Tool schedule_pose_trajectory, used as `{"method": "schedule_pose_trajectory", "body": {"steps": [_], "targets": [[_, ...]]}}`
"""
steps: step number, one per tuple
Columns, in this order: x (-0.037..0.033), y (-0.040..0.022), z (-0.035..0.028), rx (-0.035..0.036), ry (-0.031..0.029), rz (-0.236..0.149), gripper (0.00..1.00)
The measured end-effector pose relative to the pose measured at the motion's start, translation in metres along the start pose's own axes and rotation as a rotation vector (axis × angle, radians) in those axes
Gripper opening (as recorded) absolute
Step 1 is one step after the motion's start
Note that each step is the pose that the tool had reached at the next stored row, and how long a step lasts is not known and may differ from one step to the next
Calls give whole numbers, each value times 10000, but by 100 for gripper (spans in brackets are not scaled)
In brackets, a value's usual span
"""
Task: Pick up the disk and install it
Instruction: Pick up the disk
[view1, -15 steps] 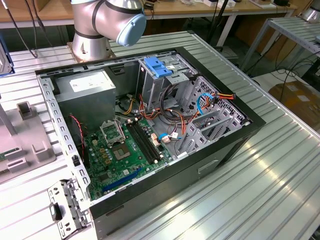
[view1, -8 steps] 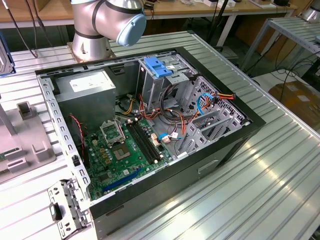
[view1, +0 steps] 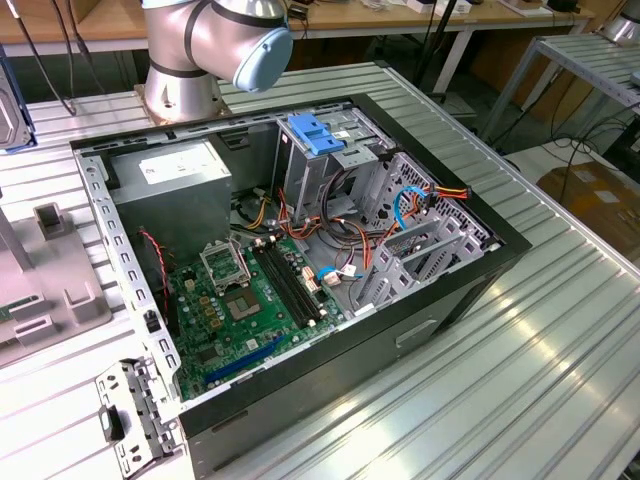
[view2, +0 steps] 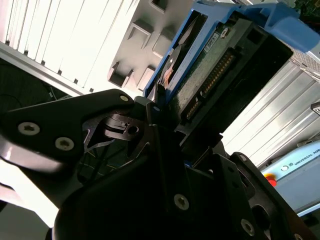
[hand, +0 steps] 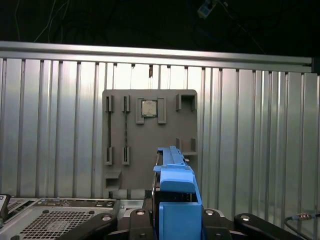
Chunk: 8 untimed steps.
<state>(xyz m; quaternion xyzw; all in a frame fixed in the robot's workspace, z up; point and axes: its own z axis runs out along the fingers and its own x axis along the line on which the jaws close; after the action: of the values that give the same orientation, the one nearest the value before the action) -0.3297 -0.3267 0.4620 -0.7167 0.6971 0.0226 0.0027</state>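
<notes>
Second wrist view | jaws clamp flat, blue-plastic-framed disk (view2: 210, 70)

The disk (view2: 205, 80) sits in a smooth, faintly glossy plastic carrier (hand: 176, 197); the pincer (view2: 167, 125) is matt black; the table (hand: 50, 125) is ribbed, shiny metal; the holder (hand: 150, 150) is matt grey plastic.

The exterior view looks down on the open computer (view1: 420, 335). Both wrist views sit close behind the disk (view2: 210, 75) (hand: 175, 200).
</notes>
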Motion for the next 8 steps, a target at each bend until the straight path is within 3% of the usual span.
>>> {"method": "schedule_pose_trajectory", "body": {"steps": [8], "targets": [[1, -30, 1, 0, 0, 0, 36]]}}
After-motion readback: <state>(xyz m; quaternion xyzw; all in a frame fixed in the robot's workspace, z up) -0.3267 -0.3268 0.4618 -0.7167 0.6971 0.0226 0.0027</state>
